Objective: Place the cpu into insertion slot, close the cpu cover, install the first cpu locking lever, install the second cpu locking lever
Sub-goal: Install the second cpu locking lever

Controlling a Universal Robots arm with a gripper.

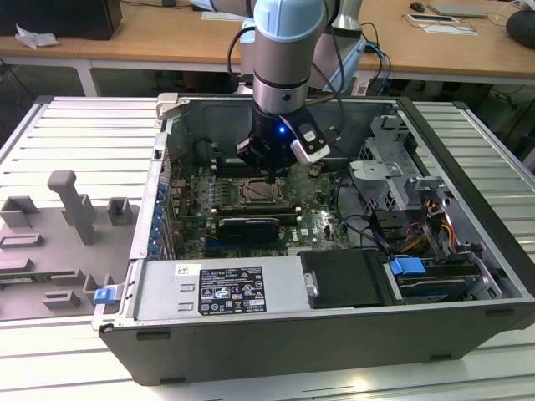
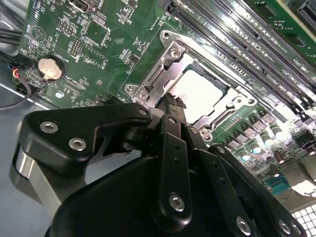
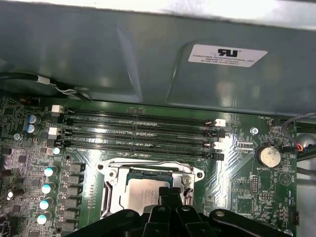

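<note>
The cpu (image 2: 200, 91) lies flat in the insertion slot (image 2: 165, 61), pale and silvery; it also appears in the first wrist view as the cpu (image 3: 143, 190). The cpu cover (image 2: 224, 106) lies down around it, with the chip showing through its window. My gripper (image 2: 173, 101) is shut, its black fingertips pressed together with nothing between them, right at the cover's edge beside the chip. In the exterior view my gripper (image 1: 269, 173) hangs just above the insertion slot (image 1: 263, 194) inside the open computer case.
Long memory slots (image 3: 138, 131) run beside the socket, near the case wall (image 3: 148, 54). A coin battery (image 3: 270, 156) and several capacitors (image 3: 47, 187) sit on the board. A black card (image 1: 248, 225), power supply (image 1: 226, 288) and drive cage (image 1: 393, 180) surround the socket.
</note>
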